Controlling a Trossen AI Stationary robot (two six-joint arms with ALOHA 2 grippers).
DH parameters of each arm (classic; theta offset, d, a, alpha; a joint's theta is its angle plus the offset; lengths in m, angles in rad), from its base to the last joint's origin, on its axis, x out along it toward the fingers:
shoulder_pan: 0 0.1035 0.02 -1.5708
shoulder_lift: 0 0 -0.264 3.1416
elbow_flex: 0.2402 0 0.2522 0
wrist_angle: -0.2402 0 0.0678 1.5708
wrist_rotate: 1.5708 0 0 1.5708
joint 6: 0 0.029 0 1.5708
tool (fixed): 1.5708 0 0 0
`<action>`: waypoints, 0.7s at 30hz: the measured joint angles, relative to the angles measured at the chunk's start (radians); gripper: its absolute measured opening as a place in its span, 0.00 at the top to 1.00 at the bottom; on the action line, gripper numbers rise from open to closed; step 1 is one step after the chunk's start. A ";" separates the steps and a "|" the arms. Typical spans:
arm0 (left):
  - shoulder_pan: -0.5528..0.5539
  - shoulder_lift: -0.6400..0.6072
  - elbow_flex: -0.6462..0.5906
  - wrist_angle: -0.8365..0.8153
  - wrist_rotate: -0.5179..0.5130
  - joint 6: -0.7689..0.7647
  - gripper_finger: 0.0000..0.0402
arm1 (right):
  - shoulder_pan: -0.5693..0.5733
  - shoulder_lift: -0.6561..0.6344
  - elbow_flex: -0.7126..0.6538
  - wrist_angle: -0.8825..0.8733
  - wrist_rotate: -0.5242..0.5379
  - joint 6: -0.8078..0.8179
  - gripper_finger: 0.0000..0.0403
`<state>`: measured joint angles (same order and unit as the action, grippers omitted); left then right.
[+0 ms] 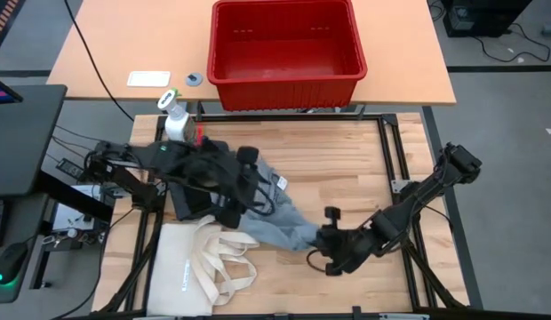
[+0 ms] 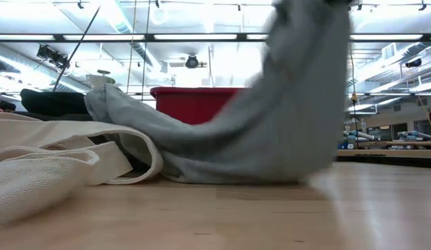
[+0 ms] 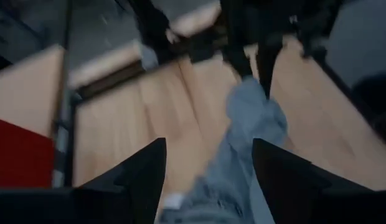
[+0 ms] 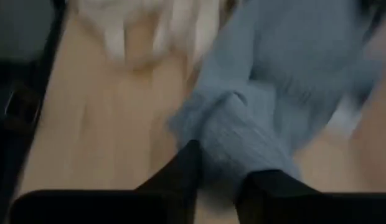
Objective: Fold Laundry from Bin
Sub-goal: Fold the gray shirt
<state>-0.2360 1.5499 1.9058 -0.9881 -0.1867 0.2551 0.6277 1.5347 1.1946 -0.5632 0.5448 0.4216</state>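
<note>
**Inspector:** While the wooden table [image 1: 347,160] is under review, state where the laundry sits.

**Assistant:** A soft light grey garment [image 1: 280,218] lies stretched across the planks near the table's centre, ribbed knit by the look of the right wrist view [image 4: 243,143]. It runs from about ten o'clock toward five o'clock. A dark pile of clothing [image 1: 200,173] sits at nine o'clock, partly under the left arm.

**Inspector:** The grippers?

**Assistant:** The right gripper [image 1: 322,238], at five o'clock, pinches the garment's bunched end between its dark fingers [image 4: 180,177]; in the low view that end rises in a steep fold [image 2: 299,104]. The left gripper [image 1: 249,191] hovers over the garment's other end with its jaws spread apart, the cloth lying loose well below the fingers [image 3: 143,174] and not gripped.

**Inspector:** The bin?

**Assistant:** The bin [image 1: 284,84], a rectangular red plastic tub with a thick rim and slotted walls, stands at twelve o'clock on the adjoining tan tabletop. Its visible floor shows bare.

**Inspector:** Other items?

**Assistant:** A cream canvas tote bag [image 1: 191,267] with looped handles lies flat at seven o'clock. A white spray bottle [image 1: 175,120] stands at ten o'clock.
</note>
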 joint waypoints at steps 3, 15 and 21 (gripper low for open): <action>0.003 0.000 -0.094 0.001 0.010 -0.005 0.40 | 0.025 0.024 -0.003 -0.158 -0.129 0.284 0.71; 0.059 -0.001 -0.579 0.253 0.017 0.078 0.40 | 0.136 0.118 -0.002 -0.273 -0.456 0.877 0.62; 0.109 0.003 -0.727 0.411 0.087 -0.048 0.40 | 0.139 0.116 -0.002 -0.233 -0.332 0.889 0.62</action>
<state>-0.1266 1.5529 1.1786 -0.5770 -0.0995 0.2074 0.7670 1.6508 1.1927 -0.7963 0.2125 1.3105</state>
